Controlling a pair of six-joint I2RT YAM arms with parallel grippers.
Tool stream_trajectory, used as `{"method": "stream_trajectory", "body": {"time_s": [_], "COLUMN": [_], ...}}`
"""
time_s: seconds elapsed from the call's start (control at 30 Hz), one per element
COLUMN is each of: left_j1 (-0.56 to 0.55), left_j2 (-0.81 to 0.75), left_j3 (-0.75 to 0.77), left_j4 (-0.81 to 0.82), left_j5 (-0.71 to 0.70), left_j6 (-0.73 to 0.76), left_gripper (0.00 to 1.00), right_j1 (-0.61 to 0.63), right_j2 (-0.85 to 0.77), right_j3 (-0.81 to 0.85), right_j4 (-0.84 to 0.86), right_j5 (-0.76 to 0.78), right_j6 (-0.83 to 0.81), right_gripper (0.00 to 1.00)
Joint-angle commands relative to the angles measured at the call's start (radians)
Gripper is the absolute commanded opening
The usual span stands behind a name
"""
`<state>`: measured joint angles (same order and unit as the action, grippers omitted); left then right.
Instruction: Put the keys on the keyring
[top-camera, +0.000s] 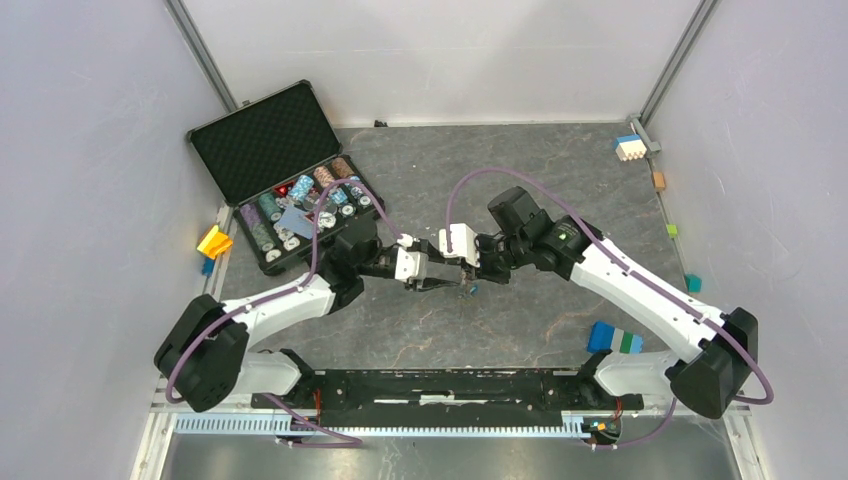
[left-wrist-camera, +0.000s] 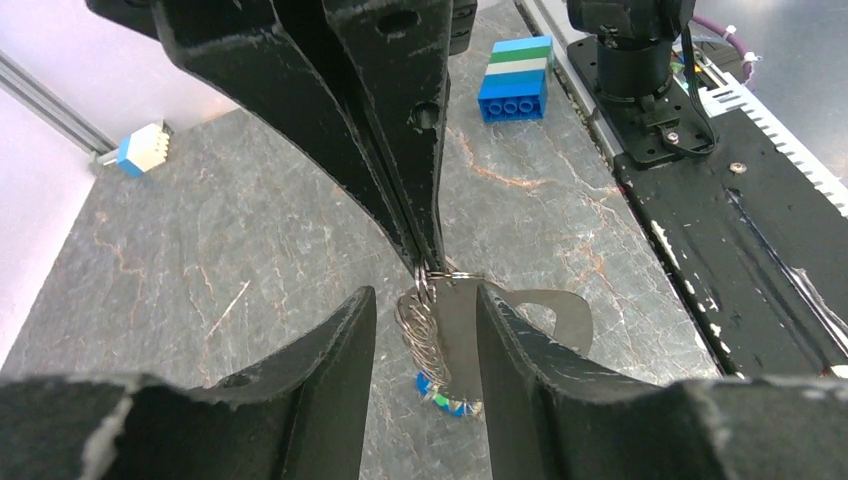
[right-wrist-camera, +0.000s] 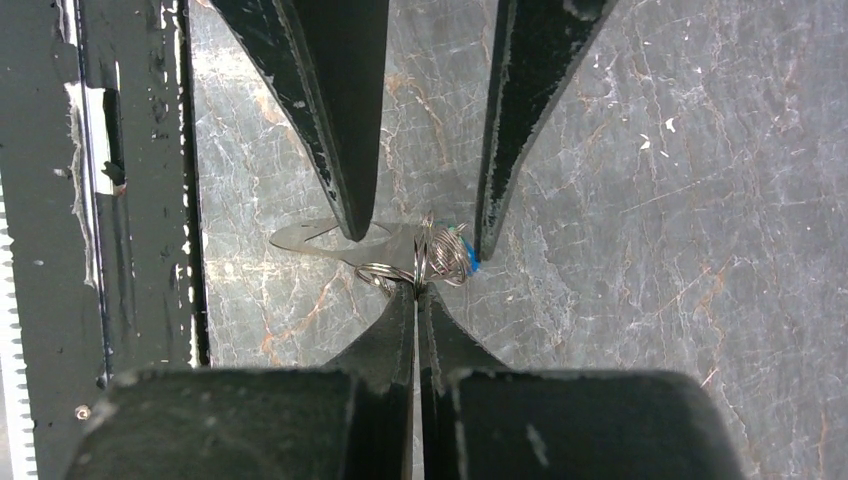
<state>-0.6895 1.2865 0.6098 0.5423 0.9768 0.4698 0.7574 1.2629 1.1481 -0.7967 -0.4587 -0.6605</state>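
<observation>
keyring: middle of the table, slightly toward its near edge; keys bunched against it, blue and green showing.
risk: if the left fingers close off-centre, I judge they could twist the wire out of the thin pinch.
right fingers: pressed shut on the keyring's wire.
left fingers: apart, straddling the bundle, gripping nothing.

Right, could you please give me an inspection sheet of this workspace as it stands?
Surface: grey veined tabletop.
Job's things: keyring bundle between both hands; blue and green tags show, black tag not seen.
Clutter: open chip case far left; toy blocks near the edges.
Hands: right hand shut on the bundle's rings; left hand open, straddling it.
Cables: purple cables loop off each arm.
Surroundings: pale walls; black rail and toothed white strip along the near edge.
</observation>
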Motion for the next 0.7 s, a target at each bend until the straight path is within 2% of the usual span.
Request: {"method": "stream_trajectory", "body": {"time_s": [0.0, 0.2, 0.67], "left_j1": [0.003, 0.001, -0.003], "left_j2": [0.022, 0.059, 0.088], "left_j3": [-0.017, -0.027, -0.024], "left_j4": [0.184, 0.257, 0.271], "left_j5": [0.031, 0.043, 0.048], "left_j6": [-0.085, -0.134, -0.16], "left_gripper": [0.48, 0.41, 0.23], "right_j1": [0.011, 0.018, 0.028], "right_j2": [0.01, 0.027, 0.041], "right_j3": [0.068, 0.083, 0.106], "right_j4": [-0.008, -0.019, -0.044], "right_j5": [0.005, 0.014, 0.03], "right_j6": [-0.015, -0.018, -0.025], "right_gripper": [0.0, 0.0, 0.0]}}
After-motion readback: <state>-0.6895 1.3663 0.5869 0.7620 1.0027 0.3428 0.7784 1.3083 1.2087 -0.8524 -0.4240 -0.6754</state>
